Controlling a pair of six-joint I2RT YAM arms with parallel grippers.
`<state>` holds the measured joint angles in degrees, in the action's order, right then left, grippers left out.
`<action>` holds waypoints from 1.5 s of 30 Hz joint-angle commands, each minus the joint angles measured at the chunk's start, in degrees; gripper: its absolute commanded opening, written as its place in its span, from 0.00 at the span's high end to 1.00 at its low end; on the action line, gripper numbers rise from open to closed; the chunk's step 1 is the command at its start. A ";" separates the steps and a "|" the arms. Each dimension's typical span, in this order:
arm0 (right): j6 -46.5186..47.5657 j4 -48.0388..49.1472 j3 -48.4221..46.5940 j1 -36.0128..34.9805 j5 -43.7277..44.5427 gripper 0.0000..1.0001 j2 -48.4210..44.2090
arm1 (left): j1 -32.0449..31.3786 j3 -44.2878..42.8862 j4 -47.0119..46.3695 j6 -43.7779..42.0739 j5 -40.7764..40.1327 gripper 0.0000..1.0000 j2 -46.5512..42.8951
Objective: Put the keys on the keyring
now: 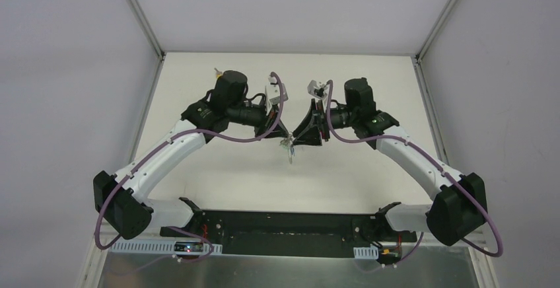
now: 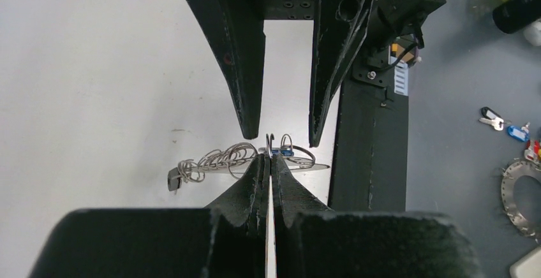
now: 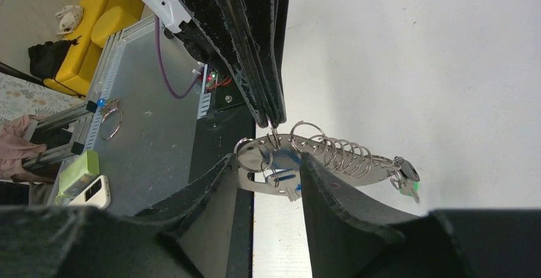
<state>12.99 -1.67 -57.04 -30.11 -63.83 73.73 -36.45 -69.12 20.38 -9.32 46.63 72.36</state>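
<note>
**Keyring hung between the two jaws, mid-desk**

At the near edge both arms rise from a black rail and lean in over the white desk. The left arm and right arm meet above the middle of the desk. The left jaws are closed, their tips pinching a small wire ring on the keyring, which hangs from them off the desk, roughly level. The right jaws stand apart, facing the left jaws tip to tip, with one finger on each side of the keyring's nearer end. Whether they touch it I cannot tell. A blue key dangles between them. Split rings run in a row along the keyring, and a dark key hangs at its other end. Farthest back, a yellow key lies on the desk behind the left arm.
</note>
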 commanded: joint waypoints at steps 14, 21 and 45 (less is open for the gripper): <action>7.13 -4.98 -3.52 -1.44 1.33 0.72 -0.13 | -0.81 3.02 -6.92 4.14 7.61 1.00 0.86; 7.11 -5.07 -3.70 -1.48 -0.12 0.75 -0.05 | -0.82 3.17 -6.96 4.20 7.60 1.00 1.33; 6.84 -5.44 -3.85 -1.72 -2.79 1.00 0.00 | -0.82 3.00 -7.49 4.73 7.21 1.00 1.94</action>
<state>19.59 -8.08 -57.98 -31.40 -63.92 73.93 -36.82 -65.73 15.64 -4.95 52.27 74.67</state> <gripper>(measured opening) 0.010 0.009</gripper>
